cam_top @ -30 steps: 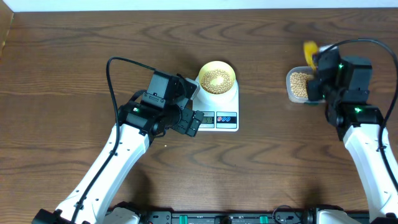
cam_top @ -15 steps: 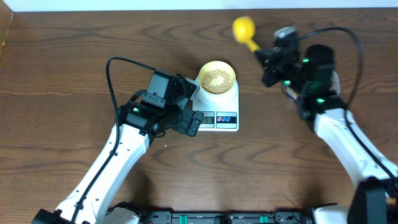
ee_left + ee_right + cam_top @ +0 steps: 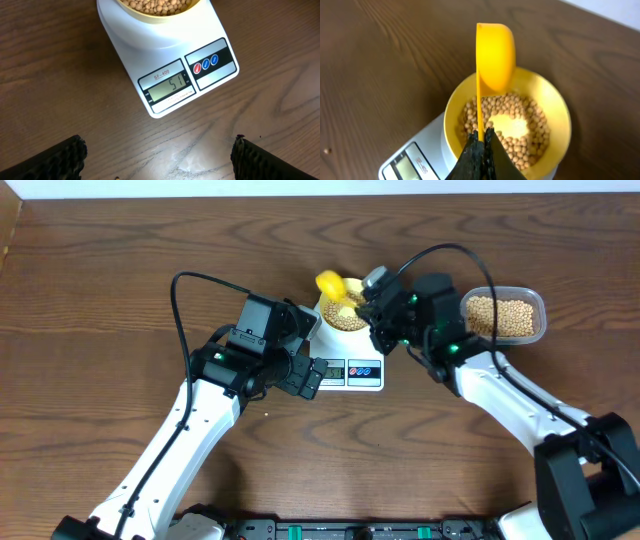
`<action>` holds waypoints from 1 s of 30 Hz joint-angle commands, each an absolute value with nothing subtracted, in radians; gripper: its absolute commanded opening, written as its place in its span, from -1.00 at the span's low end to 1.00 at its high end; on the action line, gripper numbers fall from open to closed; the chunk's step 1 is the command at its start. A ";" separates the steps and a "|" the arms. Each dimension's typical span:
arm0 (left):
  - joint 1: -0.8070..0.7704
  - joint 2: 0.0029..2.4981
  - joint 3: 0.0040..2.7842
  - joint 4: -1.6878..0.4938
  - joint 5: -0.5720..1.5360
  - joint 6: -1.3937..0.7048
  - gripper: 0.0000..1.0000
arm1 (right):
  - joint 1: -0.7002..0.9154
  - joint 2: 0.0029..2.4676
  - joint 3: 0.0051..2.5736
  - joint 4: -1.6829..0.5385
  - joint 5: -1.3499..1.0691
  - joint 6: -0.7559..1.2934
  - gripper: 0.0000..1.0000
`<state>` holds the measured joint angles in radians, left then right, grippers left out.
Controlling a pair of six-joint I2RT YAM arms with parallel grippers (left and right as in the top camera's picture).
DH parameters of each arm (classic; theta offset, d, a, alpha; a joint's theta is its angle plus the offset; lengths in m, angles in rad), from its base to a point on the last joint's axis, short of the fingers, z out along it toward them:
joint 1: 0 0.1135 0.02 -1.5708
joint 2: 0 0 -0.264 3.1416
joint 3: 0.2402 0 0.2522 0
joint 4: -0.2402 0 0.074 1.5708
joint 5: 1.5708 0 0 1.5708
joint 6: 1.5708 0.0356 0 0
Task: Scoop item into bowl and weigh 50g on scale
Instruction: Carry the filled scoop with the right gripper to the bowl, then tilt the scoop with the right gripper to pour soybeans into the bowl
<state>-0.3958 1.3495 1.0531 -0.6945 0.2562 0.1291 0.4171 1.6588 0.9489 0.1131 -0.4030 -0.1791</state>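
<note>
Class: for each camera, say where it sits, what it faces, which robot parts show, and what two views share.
Overhead: above table, facing down; both arms show.
Left wrist: above scale, facing down; tips of open left claw show.
Right wrist: behind shut right claw, facing scoop over bowl.
Shared: both wrists see scale, bowl.

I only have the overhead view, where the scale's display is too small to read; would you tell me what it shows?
Observer: On the left wrist view the scale display reads 51.
Operator: Thank you. Is the yellow scoop tipped?
Observer: Right wrist view: the scoop is turned on its side over the bowl, handle pinched in the shut right claw.
Operator: And the bowl's contents?
Observer: Beans cover its floor except a bare patch in the middle.
</note>
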 commanded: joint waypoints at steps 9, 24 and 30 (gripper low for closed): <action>-0.399 1.353 1.044 -0.694 0.253 0.121 0.89 | 0.439 1.691 0.952 0.090 -0.287 -0.244 -0.98; -0.399 1.353 1.044 -0.694 0.253 0.121 0.89 | 0.437 1.691 0.952 -0.052 -0.288 -0.357 -0.98; -0.399 1.353 1.044 -0.694 0.253 0.121 0.89 | 0.439 1.691 0.952 -0.064 -0.306 -0.360 -0.98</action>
